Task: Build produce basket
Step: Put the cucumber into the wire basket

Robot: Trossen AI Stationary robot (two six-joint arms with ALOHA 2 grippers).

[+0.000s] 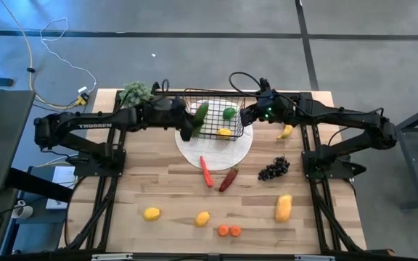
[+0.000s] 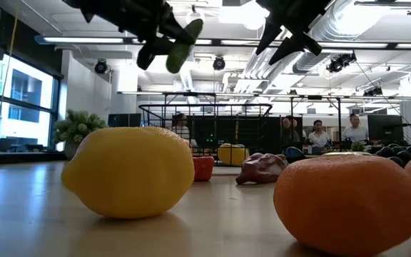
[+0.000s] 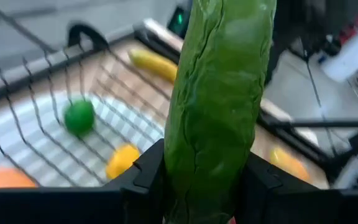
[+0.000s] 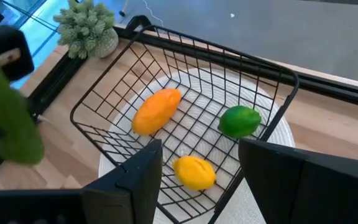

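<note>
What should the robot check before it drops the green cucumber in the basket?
1. Cucumber held tight by the left gripper: ok.
2. Cucumber over the basket: ok, it hangs at the basket's left edge.
3. Room inside the basket: ok, only an orange fruit, a lime and a lemon lie in it.
4. Right gripper out of the way: not ok, it hovers open over the basket's right side.
5. Basket sits flat on the white plate: ok.

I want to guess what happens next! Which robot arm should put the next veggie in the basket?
Probably the left. Its end effector already grips the green cucumber above the basket. The right end effector hovers there open and empty.
</note>
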